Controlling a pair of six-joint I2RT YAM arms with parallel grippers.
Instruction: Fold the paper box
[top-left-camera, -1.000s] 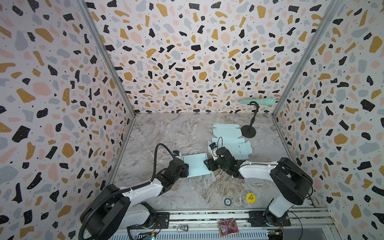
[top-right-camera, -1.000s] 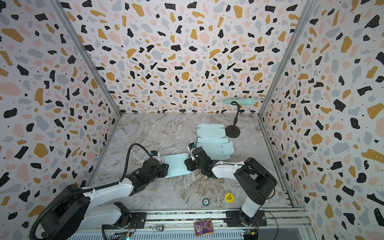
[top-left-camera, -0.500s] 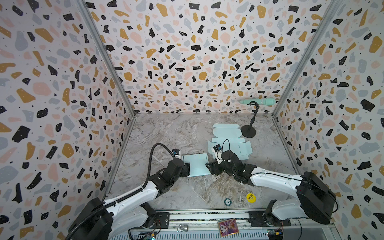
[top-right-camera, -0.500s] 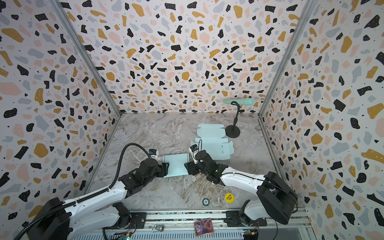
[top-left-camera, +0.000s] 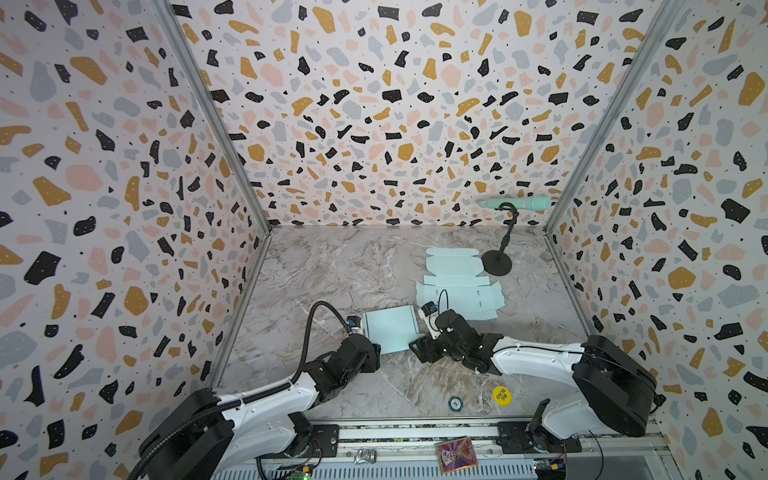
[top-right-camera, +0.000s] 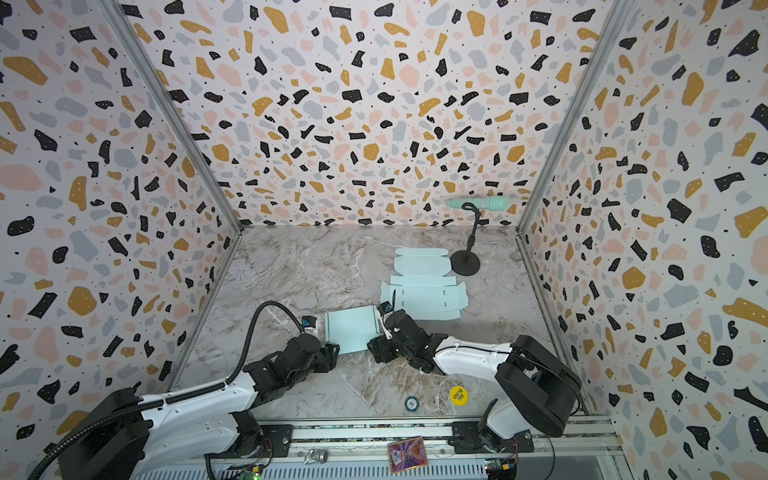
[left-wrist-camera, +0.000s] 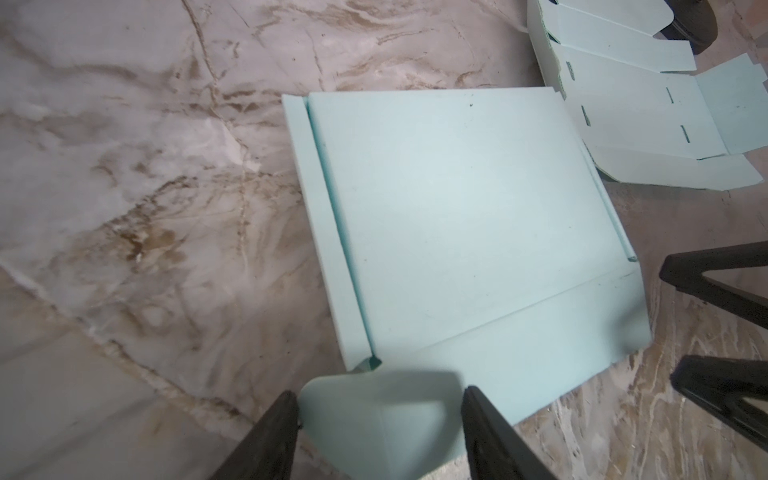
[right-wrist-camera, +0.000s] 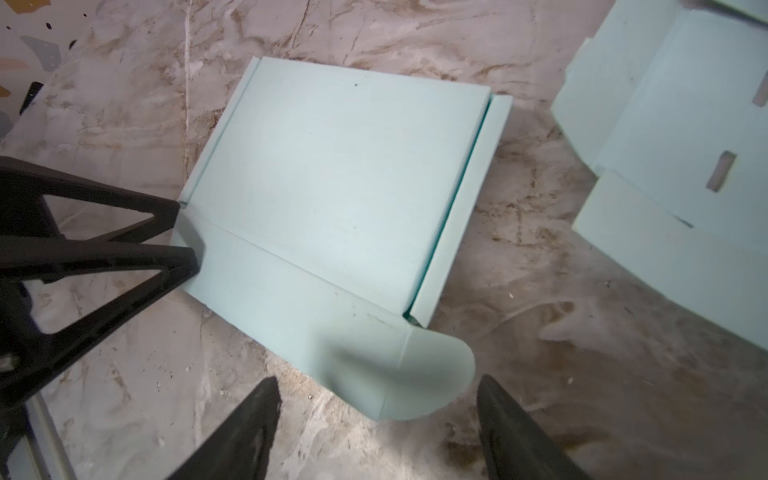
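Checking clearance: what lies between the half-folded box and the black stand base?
Flat mint blanks lie between the half-folded box and stand base, in both top views.

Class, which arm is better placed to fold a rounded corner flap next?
Probably left: the left gripper straddles a rounded flap; the right gripper has the other flap ahead of its jaws.
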